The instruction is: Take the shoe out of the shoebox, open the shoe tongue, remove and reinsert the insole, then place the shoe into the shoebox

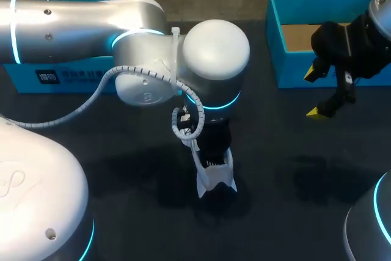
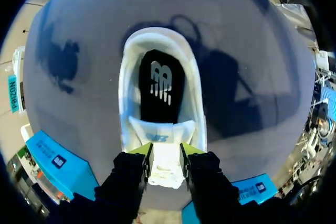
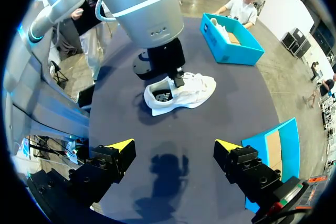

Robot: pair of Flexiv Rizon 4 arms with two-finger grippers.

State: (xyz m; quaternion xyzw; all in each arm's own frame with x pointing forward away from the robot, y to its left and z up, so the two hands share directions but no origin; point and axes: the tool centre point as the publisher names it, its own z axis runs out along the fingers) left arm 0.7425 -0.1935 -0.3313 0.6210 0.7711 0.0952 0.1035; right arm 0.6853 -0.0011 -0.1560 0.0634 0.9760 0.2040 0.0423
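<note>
White shoe point(image 1: 214, 178) — forepart hidden beneath left end effector point(image 2: 166, 150)

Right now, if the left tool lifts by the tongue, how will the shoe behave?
The tongue, pinched in the left tool, looks thin and soft, so it would probably fold first. The shoe looks light, so it may lift, heel sagging. Resting on its sole, it seems unlikely to roll.

table point(image 1: 281, 218): dark matte top, rounded edge | white wad point(image 3: 219, 27): inside far blue box point(image 3: 236, 51)
</note>
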